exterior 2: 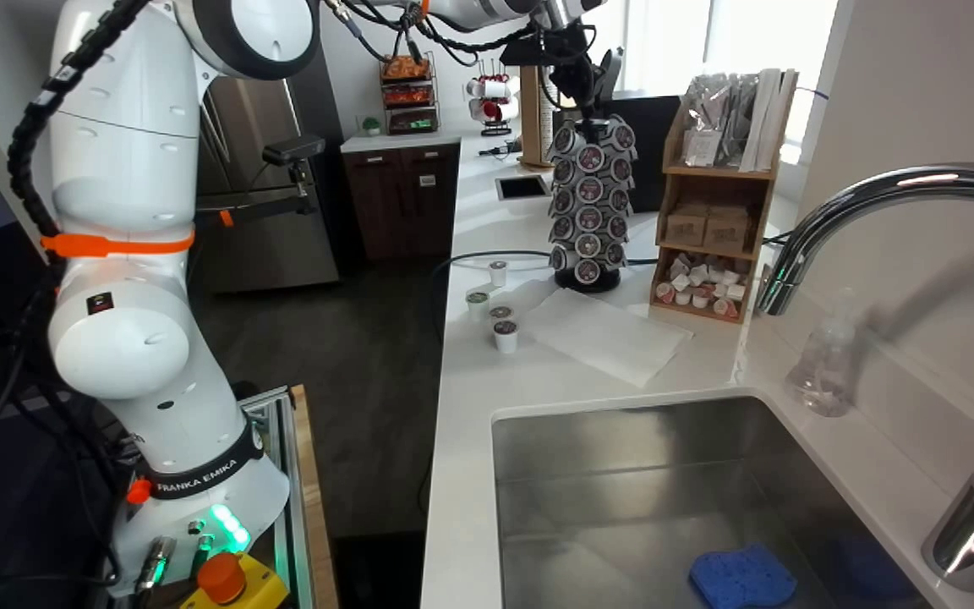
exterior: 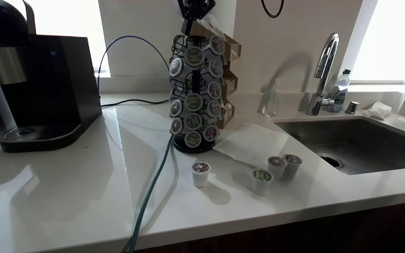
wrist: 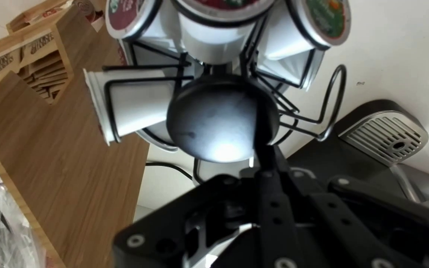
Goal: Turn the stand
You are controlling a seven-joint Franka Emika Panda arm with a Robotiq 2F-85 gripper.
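In an exterior view, the coffee-pod carousel (exterior: 196,79) stands upright on the white desk (exterior: 93,203), the tool (exterior: 187,30) at its twelve o'clock, over the top; the coffee machine (exterior: 65,77) is at nine, a loose coffee pod (exterior: 200,178) at six, three more pods (exterior: 260,185) between four and five, and the sink (exterior: 329,131) at four. In an exterior view, the Franka arm (exterior 2: 119,178) stands at the carousel's nine o'clock, a wooden organizer (exterior 2: 717,172) just beside the carousel at three, and a blue sponge (exterior 2: 741,579) lies in the sink at five. In the wrist view, the carousel's domed black cap (wrist: 210,119) faces the camera, held pods (wrist: 136,104) around it from nine to one; the tool reaches in from six, narrow, its fingers (wrist: 268,163) together, tips overlapping the cap's edge at four; whether they touch it, I cannot tell.
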